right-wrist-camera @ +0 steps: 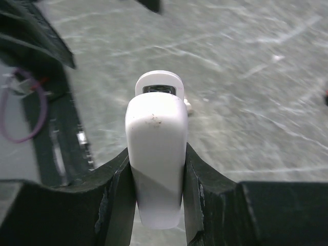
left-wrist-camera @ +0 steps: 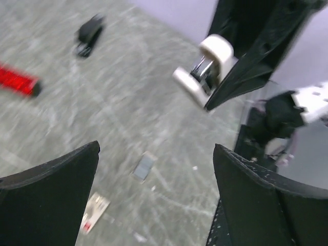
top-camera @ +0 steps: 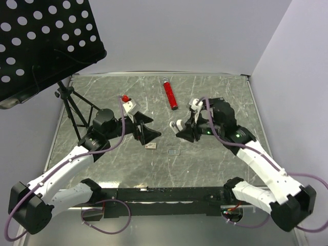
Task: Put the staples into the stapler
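Observation:
The stapler (top-camera: 179,124) is a small white body with a metal channel showing between its two white ends (left-wrist-camera: 202,69). My right gripper (top-camera: 184,129) is shut on its rear part (right-wrist-camera: 156,154) and holds it above the table, nose pointing left. The staples (top-camera: 174,152) lie flat on the table as a tiny grey strip (left-wrist-camera: 144,166), below and just left of the stapler. My left gripper (top-camera: 149,128) hovers to their left. It is open with nothing between its fingers (left-wrist-camera: 156,148), and the strip shows through the gap.
A beige box piece with a red mark (top-camera: 150,146) lies beside the staples (left-wrist-camera: 95,213). A red tube (top-camera: 170,94) rests farther back. A small black item (left-wrist-camera: 89,33) lies to the right of it. A perforated black stand (top-camera: 41,41) on a tripod (top-camera: 72,105) overhangs the far left.

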{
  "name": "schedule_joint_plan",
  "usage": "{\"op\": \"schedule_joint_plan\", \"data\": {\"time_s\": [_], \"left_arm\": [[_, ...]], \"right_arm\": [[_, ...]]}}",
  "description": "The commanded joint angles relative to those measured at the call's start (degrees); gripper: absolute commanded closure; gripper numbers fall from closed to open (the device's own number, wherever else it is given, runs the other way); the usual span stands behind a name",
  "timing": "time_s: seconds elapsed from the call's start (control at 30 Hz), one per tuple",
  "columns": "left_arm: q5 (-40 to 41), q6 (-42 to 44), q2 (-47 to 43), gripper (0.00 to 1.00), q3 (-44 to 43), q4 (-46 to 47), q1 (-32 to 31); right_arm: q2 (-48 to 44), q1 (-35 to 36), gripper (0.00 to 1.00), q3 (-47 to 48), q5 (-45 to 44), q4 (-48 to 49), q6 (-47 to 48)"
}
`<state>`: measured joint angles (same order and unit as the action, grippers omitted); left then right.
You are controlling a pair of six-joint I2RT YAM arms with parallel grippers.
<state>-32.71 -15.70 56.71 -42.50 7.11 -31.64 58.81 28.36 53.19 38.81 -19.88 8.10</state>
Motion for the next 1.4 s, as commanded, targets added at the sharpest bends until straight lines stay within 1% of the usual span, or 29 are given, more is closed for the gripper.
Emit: {"op": "schedule_joint_plan", "data": {"time_s": [0.0, 0.2, 0.33, 0.53, 0.57, 0.63, 0.67, 0.73, 0.77, 0.83, 0.87, 0.93, 0.97, 1.03, 1.07, 1.1, 1.13, 1.2, 1.23, 1.27, 1.3, 1.37], "left_arm": [[-7.36, 1.9, -1.07, 0.03, -0.56, 12.65, -2.55], [-14.03, 1.82, 3.4, 0.02, -4.16, 14.86, -5.27], [-16.33, 0.42, 7.79, 0.01, -6.27, 16.79, -7.56], [-18.44, -2.75, 10.09, 0.11, -6.63, 21.53, -8.62], [-18.7, -3.45, 10.18, 0.16, -6.46, 22.06, -8.62], [-19.85, -4.59, 10.79, 0.21, -6.54, 22.59, -8.7], [-20.28, -4.95, 10.88, 0.25, -6.37, 23.2, -8.7], [-20.9, -5.74, 11.06, 0.31, -6.19, 23.47, -8.7], [-20.9, -5.83, 10.88, 0.38, -5.76, 23.56, -8.62], [-21.08, -6.0, 10.62, 0.46, -5.49, 23.47, -8.7], [-21.17, -6.0, 10.53, 0.54, -5.31, 23.04, -8.7], [-21.26, -5.83, 10.44, 0.62, -5.4, 22.16, -8.7], [-21.26, -5.74, 10.44, 0.72, -5.66, 21.54, -8.7], [-21.52, -5.74, 10.62, 0.83, -6.27, 20.22, -8.62], [-21.17, -5.83, 10.62, 0.99, -6.45, 19.87, -8.62], [-20.82, -6.0, 10.44, 0.99, -6.63, 19.0, -8.7], [-20.29, -6.09, 10.35, 0.99, -6.72, 18.55, -8.7], [-17.05, -6.01, 9.48, 0.99, -6.72, 17.15, -8.62], [-15.99, -5.05, 9.04, 0.99, -6.72, 15.06, -8.62], [-14.94, -4.43, 8.6, 0.99, -6.63, 13.82, -8.53], [-12.75, -3.99, 7.55, 0.99, -6.54, 12.76, -8.44], [-12.2, -3.19, 6.49, 0.99, -6.1, 10.56, -7.92]], "right_arm": [[-6.68, 1.52, 1.0, -2.65, 9.35, 8.45, -3.61], [-9.59, 3.72, 1.0, -4.14, 10.5, 9.07, -4.14], [-9.68, 4.42, 1.0, -4.23, 10.94, 10.39, -4.85], [-8.89, 5.39, 1.0, -3.18, 9.88, 9.51, -3.97], [-8.8, 5.48, 1.0, -3.18, 9.97, 9.59, -4.05], [-8.71, 5.57, 1.0, -3.27, 10.15, 10.03, -4.49], [-8.71, 5.74, 1.0, -3.27, 10.15, 10.21, -4.49], [-8.62, 5.83, 1.0, -3.27, 10.5, 10.47, -4.76], [-8.53, 5.74, 1.0, -3.18, 10.59, 10.56, -4.85], [-8.36, 5.83, 1.0, -3.09, 11.03, 11.0, -5.19], [-8.36, 5.74, 1.0, -3.18, 11.11, 11.18, -5.28], [-8.36, 5.74, 1.0, -3.27, 11.12, 11.79, -5.72], [-8.27, 5.92, 1.0, -3.27, 11.2, 11.97, -5.81], [-8.09, 5.92, 1.0, -3.27, 11.2, 12.23, -6.16], [-7.83, 5.74, 1.0, -3.09, 11.38, 12.15, -6.34], [-7.66, 5.83, 0.97, -3.0, 11.38, 12.14, -7.21], [-7.13, 5.83, 0.8, -2.83, 11.81, 11.88, -7.39], [-6.6, 5.74, 0.62, -2.13, 11.73, 11.27, -7.83], [-6.34, 5.83, 0.49, -1.95, 11.3, 10.92, -8.01], [-6.34, 5.83, 0.44, -1.6, 10.51, 10.74, -7.92], [-6.42, 5.74, 0.35, -1.42, 9.72, 10.65, -8.62], [-6.51, 5.57, 0.25, -0.72, 8.49, 10.13, -9.68]]}}
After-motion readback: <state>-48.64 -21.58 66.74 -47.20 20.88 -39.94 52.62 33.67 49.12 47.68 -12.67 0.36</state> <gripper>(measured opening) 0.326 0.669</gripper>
